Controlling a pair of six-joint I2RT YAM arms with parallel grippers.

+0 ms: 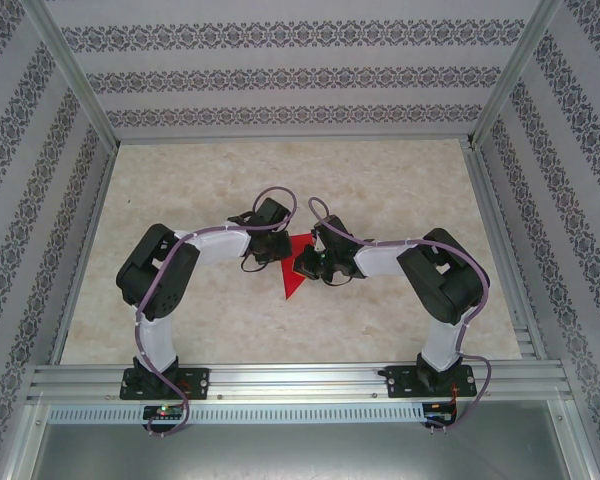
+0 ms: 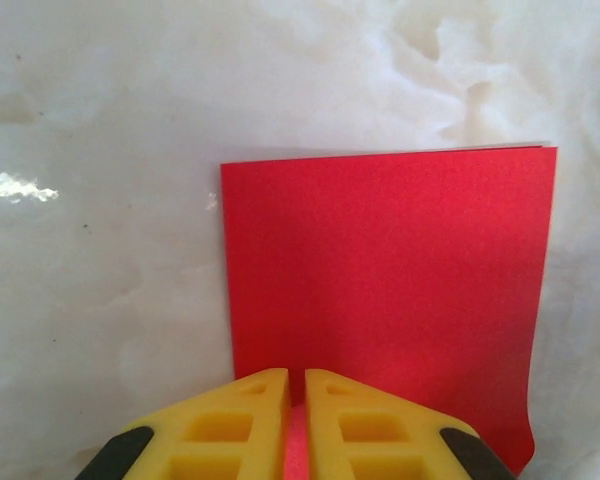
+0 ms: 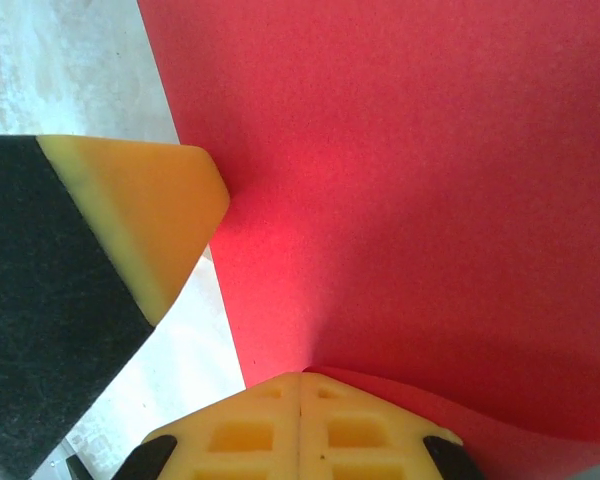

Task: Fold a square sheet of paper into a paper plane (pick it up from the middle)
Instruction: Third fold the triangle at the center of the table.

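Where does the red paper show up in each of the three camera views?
Top external: red paper in the picture's centre, between the two arms.
Left wrist: red paper centre and right, above the left pincer.
Right wrist: red paper upper right, curling down to the right pincer.
Shared landmark: the pale marbled table beside the paper.

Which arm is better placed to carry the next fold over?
Right, probably. The right gripper is shut on the red sheet, whose edge curls up into it. The left gripper sits nearly closed where the sheet lies flat, better for pinning.
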